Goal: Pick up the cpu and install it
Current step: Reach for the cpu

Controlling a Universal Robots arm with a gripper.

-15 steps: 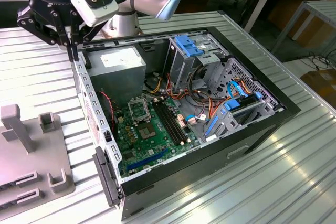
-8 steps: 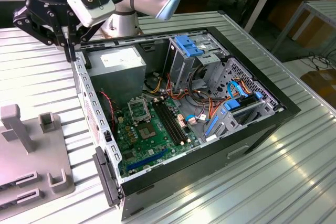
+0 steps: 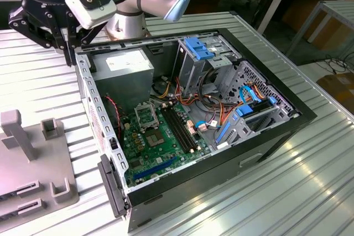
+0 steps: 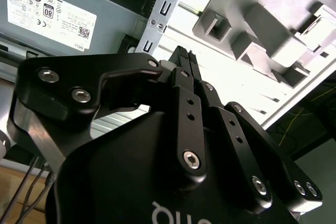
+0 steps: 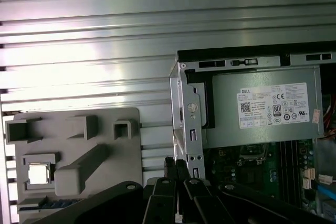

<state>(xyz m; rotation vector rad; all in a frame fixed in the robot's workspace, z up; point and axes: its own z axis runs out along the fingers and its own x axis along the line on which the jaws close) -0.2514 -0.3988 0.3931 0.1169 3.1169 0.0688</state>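
Ribbed aluminium sheet forms the counter (image 3: 310, 192), which carries an open computer case (image 3: 221, 178) and a grey plastic fixture tray (image 3: 61, 192). In the exterior view, the tray lies on the exterior view's left beside the case.

**Pincer.** The pincer (image 3: 71, 53) hangs above the counter, just outside the case's perforated metal rim (image 3: 88, 89), at the corner that houses the power supply (image 3: 123, 78). In both wrist views the pincer (image 5: 176, 163) (image 4: 182, 56) has its black fingers pressed together with nothing between them. It touches neither the tray nor the case.

**Task thing.** In the first wrist view, the cpu (image 5: 39, 174) lies flat in a square recess of the fixture tray (image 5: 131, 129), silver-grey top facing up. It is well apart from the pincer and outside the case.

**Case interior.**
- The power supply (image 5: 262, 108) is a grey box with a white label, mounted against the rim.
- The green motherboard (image 3: 160, 147) lies flat on the case floor beside the power supply.
- The metal-framed socket (image 3: 145, 115) sits on the motherboard near the power supply; the first wrist view shows the socket (image 5: 254, 153) partly under the edge of the power supply.
- Blue-tabbed drive bays (image 3: 196, 48) and bundled cables (image 3: 213, 111) occupy the side of the case away from the tray.

**Tray.** The second wrist view shows the fixture tray (image 4: 273, 3) with raised blocks and open slots.
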